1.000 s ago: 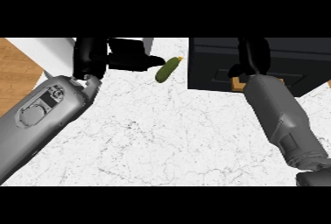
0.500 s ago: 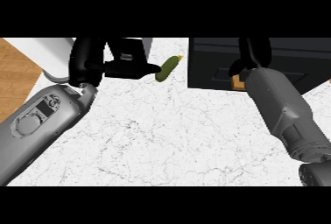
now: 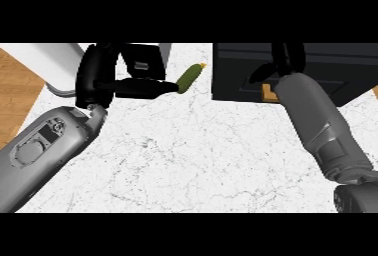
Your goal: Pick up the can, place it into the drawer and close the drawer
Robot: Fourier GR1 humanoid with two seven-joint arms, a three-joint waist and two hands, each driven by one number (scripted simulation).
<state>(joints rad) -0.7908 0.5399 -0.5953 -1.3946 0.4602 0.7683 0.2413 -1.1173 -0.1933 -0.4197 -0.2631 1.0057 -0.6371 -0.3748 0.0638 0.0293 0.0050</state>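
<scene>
Scanning from the counter's left edge: wood floor shows past it, then the left forearm (image 3: 48, 150) comes up from the lower-left corner. The left hand (image 3: 100, 75) sits near the far-left corner of the counter (image 3: 199, 160), fingers straight and upright, thumb (image 3: 148, 89) out sideways to the right. It holds nothing; reads as moving toward the near side.

Just right of the thumb tip: a small green cucumber-like item (image 3: 190, 76), long axis tilted, running up-right toward the far edge. Not the can as far as I can tell.

Right of that: the dark drawer unit (image 3: 244, 75) fills the counter's far-right corner. A small orange-tan patch (image 3: 269, 93) peeks out at its near edge, against the right forearm (image 3: 321, 130).

The right hand (image 3: 284, 57) is at the front of the drawer unit, by the orange-tan patch. Fingers partly cropped and dark-on-dark, so I can't tell how they're set or whether anything is in them.

The can: not clearly visible. It could be inside or under the right hand, or be that orange patch; can't confirm.

Judgement: the right hand is the nearer one to the drawer, right at its front, so the next move turns on that hand. The left hand is well apart across the counter. Placing looks to be in hand; closing not yet done.
</scene>
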